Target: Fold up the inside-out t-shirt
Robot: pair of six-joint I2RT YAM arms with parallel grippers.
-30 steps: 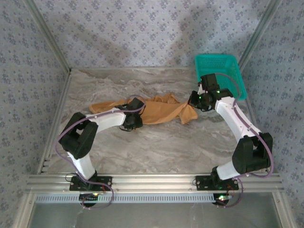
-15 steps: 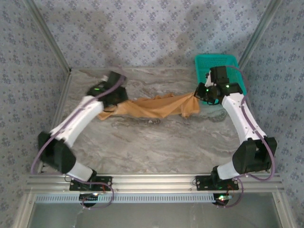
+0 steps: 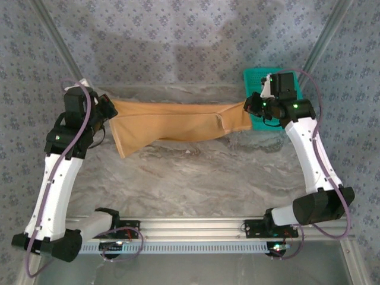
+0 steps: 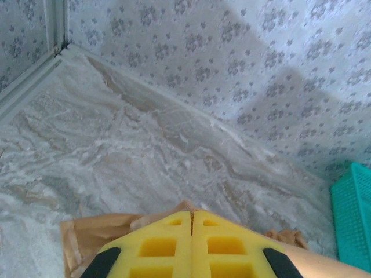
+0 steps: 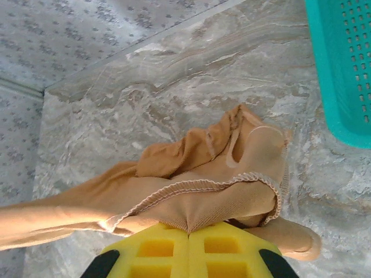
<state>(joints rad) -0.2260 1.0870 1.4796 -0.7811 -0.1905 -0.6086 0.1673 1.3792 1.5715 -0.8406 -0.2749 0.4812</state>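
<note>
The inside-out t-shirt point(image 3: 178, 123), orange-tan cloth, hangs stretched in the air between both arms above the far half of the marble table. My left gripper point(image 3: 109, 108) is shut on its left end, high at the far left. In the left wrist view the yellow fingers point(image 4: 168, 243) meet with a fold of the t-shirt point(image 4: 95, 231) pinched at their tips. My right gripper point(image 3: 250, 107) is shut on the right end, beside the basket. The right wrist view shows the stitched hem of the t-shirt point(image 5: 203, 191) bunched into the closed yellow fingers point(image 5: 226, 246).
A teal plastic basket point(image 3: 295, 79) stands at the far right corner, just behind my right gripper; its edge point(image 5: 339, 69) runs close to the cloth. Patterned walls close in the table point(image 3: 196, 178) on three sides.
Both arms lifted and pulled apart: the left swung up to the far left corner, the right rose toward the basket. The t-shirt went from a heap on the table to a taut raised span.
</note>
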